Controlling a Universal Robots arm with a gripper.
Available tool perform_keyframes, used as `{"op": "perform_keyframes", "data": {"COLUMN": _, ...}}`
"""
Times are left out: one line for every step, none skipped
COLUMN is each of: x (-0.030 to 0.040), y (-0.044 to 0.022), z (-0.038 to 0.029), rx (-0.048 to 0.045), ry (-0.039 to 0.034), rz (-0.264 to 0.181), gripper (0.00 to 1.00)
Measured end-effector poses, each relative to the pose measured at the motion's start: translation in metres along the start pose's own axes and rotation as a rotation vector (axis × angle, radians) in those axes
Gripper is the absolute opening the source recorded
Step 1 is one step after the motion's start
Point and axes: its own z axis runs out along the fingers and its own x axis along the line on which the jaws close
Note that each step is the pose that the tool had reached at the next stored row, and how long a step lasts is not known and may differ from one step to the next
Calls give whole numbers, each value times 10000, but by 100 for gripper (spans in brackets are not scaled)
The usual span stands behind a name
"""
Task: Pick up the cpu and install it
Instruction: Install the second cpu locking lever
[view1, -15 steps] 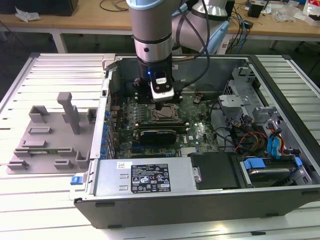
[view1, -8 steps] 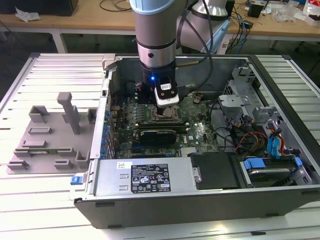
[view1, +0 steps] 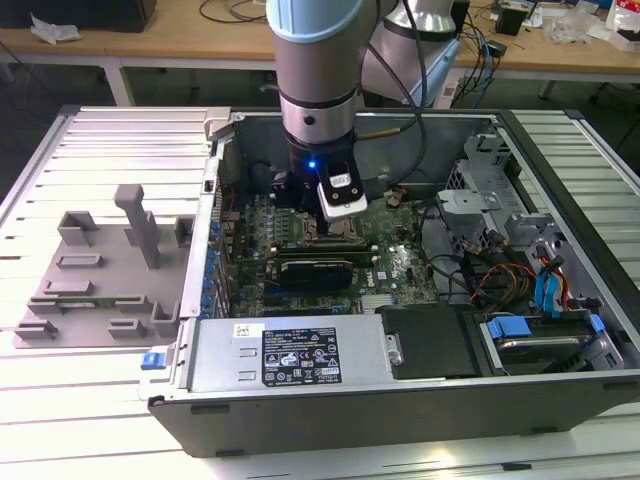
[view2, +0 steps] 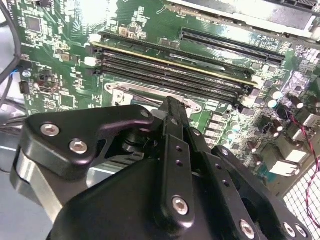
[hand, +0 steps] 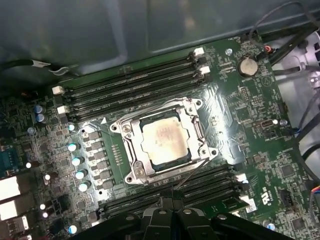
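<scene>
While the cpu (hand: 164, 138) sits in its socket (hand: 131, 150), the hand's (view2: 171, 107) fingers meet, empty.

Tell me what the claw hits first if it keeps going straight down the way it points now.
Most likely the cpu, seated in the socket frame on the motherboard. The claw hangs just beside it, so depth is uncertain; it might meet the memory slots instead.
</scene>
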Motion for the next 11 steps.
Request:
{"op": "perform_keyframes", "data": {"x": 21, "y": -1, "z": 26, "rx": 1, "ry": 0, "rz": -1, "gripper": 11}}
{"op": "perform_keyframes", "data": {"x": 34, "y": -2, "z": 34, "rx": 3, "ry": 1, "rz": -2, "gripper": 11}}
{"op": "perform_keyframes", "data": {"x": 37, "y": -2, "z": 35, "rx": 0, "ry": 0, "rz": 0, "gripper": 11}}
{"op": "perform_keyframes", "data": {"x": 38, "y": -2, "z": 36, "rx": 0, "ry": 0, "rz": -1, "gripper": 11}}
{"op": "perform_keyframes", "data": {"x": 42, "y": -3, "z": 39, "rx": -2, "ry": -1, "rz": 1, "gripper": 11}}
{"op": "perform_keyframes", "data": {"x": 49, "y": -5, "z": 44, "rx": -3, "ry": -1, "rz": 2, "gripper": 11}}
{"op": "perform_keyframes", "data": {"x": 77, "y": -16, "z": 63, "rx": 0, "ry": 0, "rz": 0, "gripper": 11}}
{"op": "perform_keyframes", "data": {"x": 106, "y": -26, "z": 94, "rx": -1, "ry": -1, "rz": 0, "gripper": 11}}
{"op": "perform_keyframes", "data": {"x": 134, "y": -37, "z": 133, "rx": 1, "ry": 0, "rz": 0, "gripper": 11}}
{"op": "perform_keyframes", "data": {"x": 141, "y": -40, "z": 155, "rx": 1, "ry": 1, "rz": 1, "gripper": 11}}
{"op": "perform_keyframes", "data": {"x": 145, "y": -43, "z": 183, "rx": -1, "ry": 1, "rz": -1, "gripper": 11}}
